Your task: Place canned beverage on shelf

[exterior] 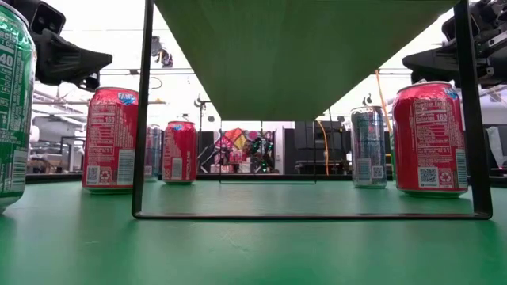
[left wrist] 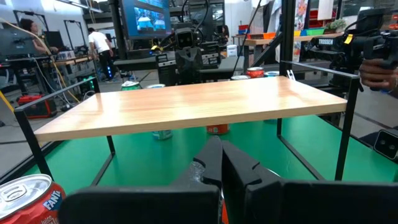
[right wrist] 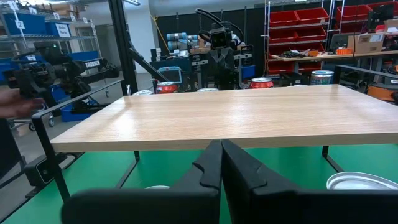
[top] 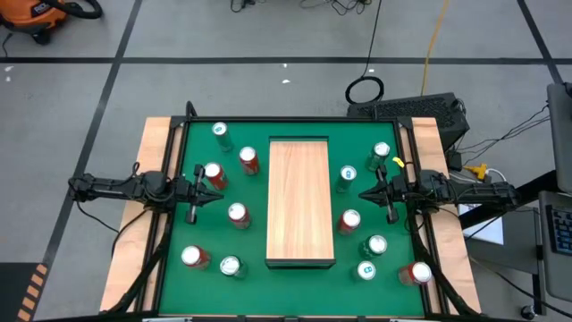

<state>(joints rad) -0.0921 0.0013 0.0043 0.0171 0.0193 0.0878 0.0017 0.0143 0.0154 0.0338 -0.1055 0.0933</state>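
Observation:
The shelf (top: 300, 202), a pale wooden board on thin black legs (exterior: 142, 119), stands in the middle of the green table (top: 268, 286). Several red and green cans stand upright on the table on both sides of it, such as a red can (top: 213, 174) on the left and another red can (top: 349, 220) on the right. My left gripper (top: 220, 197) hovers shut and level at the left, pointing at the shelf, close to that left red can. My right gripper (top: 361, 194) hovers shut at the right, facing the shelf. Both show shut in their wrist views, left gripper (left wrist: 221, 158) and right gripper (right wrist: 221, 155).
Wooden strips (top: 152, 143) edge the table left and right. More cans stand near the front corners, a red can (top: 193, 258) and a red can (top: 416, 274). A person's hand (left wrist: 376, 73) with a dark device shows beyond the table. The shelf's top is bare.

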